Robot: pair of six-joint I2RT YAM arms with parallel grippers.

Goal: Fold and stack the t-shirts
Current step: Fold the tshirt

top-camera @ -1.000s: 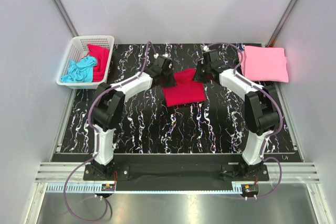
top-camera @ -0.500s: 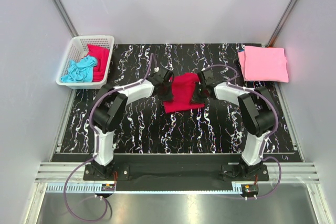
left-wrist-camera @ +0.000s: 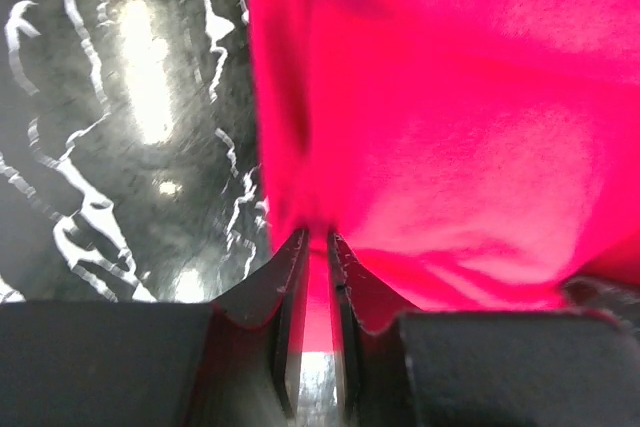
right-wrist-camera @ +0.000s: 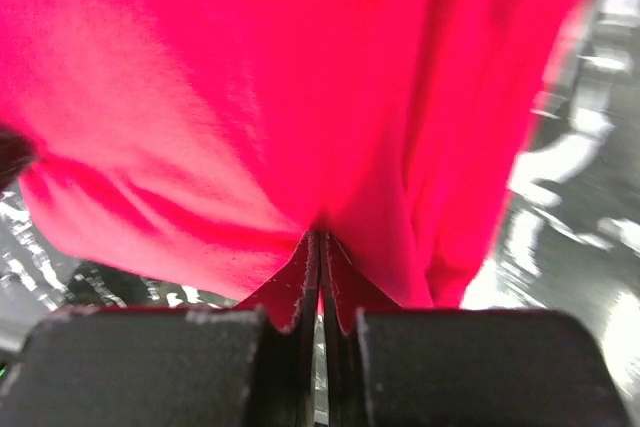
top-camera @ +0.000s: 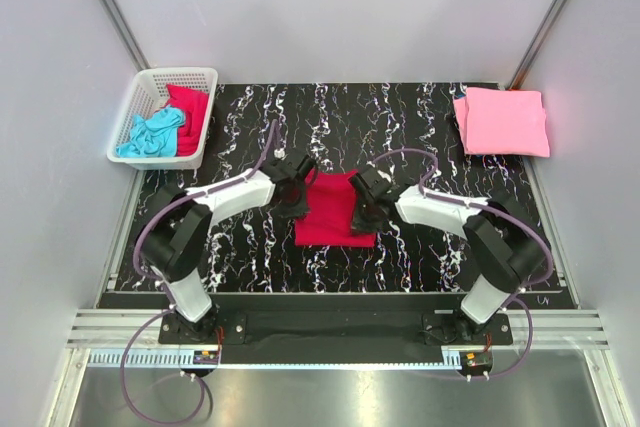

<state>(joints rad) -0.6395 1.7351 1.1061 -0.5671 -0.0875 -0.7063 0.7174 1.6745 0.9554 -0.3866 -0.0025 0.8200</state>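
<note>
Top external view: folded crimson t-shirt (top-camera: 335,210) lies mid-table on the black marbled table (top-camera: 420,117), between both arms. Left gripper (top-camera: 297,190) is at the shirt's left edge, right gripper (top-camera: 362,209) at its right edge. Left wrist view: fingers (left-wrist-camera: 290,277) clamped on a thin strip of crimson fabric, cloth bunched just ahead of the tips. Right wrist view: fingers (right-wrist-camera: 298,277) pressed almost together, pinching the shirt's edge. Folded light pink t-shirt (top-camera: 502,121) sits at the far right corner, well apart. White lattice basket (top-camera: 150,82) at far left holds a turquoise shirt (top-camera: 150,134) and a red shirt (top-camera: 190,112).
</note>
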